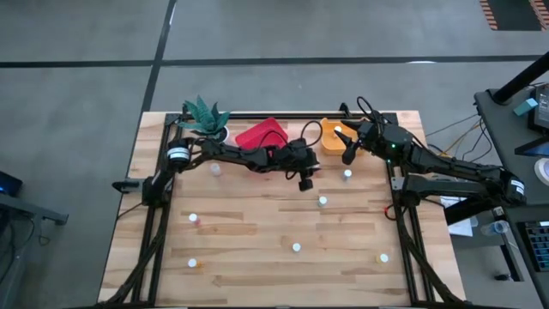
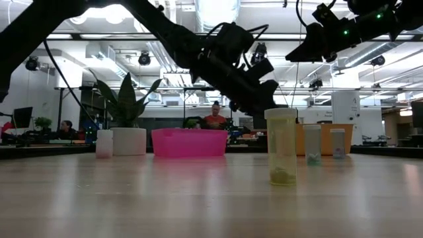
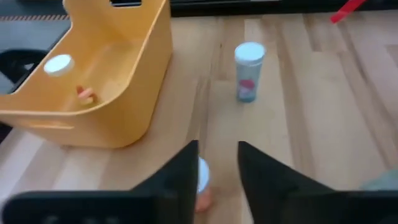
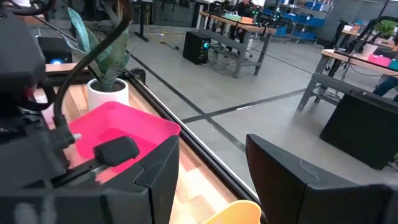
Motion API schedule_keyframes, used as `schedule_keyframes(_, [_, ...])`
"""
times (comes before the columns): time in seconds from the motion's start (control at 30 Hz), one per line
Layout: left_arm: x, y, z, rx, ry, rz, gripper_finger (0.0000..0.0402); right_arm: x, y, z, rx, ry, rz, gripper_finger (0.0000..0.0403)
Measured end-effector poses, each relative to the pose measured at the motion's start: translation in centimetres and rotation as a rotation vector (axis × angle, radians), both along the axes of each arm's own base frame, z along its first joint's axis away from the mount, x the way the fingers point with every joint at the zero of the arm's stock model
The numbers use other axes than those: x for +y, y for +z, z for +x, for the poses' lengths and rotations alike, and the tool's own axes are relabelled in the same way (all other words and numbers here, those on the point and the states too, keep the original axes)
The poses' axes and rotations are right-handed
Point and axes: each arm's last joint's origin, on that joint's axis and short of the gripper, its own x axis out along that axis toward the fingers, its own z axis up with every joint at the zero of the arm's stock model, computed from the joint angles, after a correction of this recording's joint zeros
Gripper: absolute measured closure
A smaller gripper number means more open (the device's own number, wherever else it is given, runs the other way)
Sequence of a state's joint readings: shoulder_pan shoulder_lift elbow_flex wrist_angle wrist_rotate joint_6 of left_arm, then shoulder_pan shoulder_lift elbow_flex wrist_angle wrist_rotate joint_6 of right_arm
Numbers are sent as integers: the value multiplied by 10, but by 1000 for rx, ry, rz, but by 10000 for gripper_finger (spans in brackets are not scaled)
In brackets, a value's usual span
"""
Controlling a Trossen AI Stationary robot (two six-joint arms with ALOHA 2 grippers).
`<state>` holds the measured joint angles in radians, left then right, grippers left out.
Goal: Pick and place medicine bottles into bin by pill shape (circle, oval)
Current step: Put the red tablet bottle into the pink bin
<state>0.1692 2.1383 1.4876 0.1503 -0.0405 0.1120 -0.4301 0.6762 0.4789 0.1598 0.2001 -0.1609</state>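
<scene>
Several small white-capped medicine bottles stand on their bases on the wooden table (image 1: 257,283), among them one (image 1: 346,174), one (image 1: 322,201) and one (image 1: 296,247). Another lies inside the orange bin (image 1: 329,148), where the left wrist view shows its white cap (image 3: 58,64). My left gripper (image 1: 305,180) hangs open above the table's middle. A white-capped, orange-bodied bottle (image 3: 203,183) shows below it, half hidden by one finger (image 3: 180,177); I cannot tell if they touch. My right gripper (image 1: 346,153) is open and empty over the orange bin's right side.
A pink bin (image 1: 262,136) stands left of the orange bin at the far edge. A potted plant (image 1: 204,116) stands at the far left corner. A bottle with teal and red contents (image 3: 249,70) stands ahead of the left gripper. People sit in the room beyond (image 2: 215,118).
</scene>
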Motion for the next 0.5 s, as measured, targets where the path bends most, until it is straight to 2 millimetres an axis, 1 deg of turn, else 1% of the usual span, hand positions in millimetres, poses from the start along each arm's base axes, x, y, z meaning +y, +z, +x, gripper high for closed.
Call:
schedule_keyframes(0.13, [2, -3, -2, 14, 77, 39, 225, 0, -1, 0, 10, 1, -4, 225])
schedule_keyframes(0.23, [4, -5, -3, 19, 83, 39, 190, 0, -1, 0, 12, 1, -5, 225])
schedule_keyframes(0.33, [6, -6, -4, 13, 55, 21, 176, 0, -1, 0, 13, 1, -4, 225])
schedule_keyframes(0.5, [5, -5, -3, -1, 36, 9, 174, 0, -1, 0, 12, 1, -4, 225])
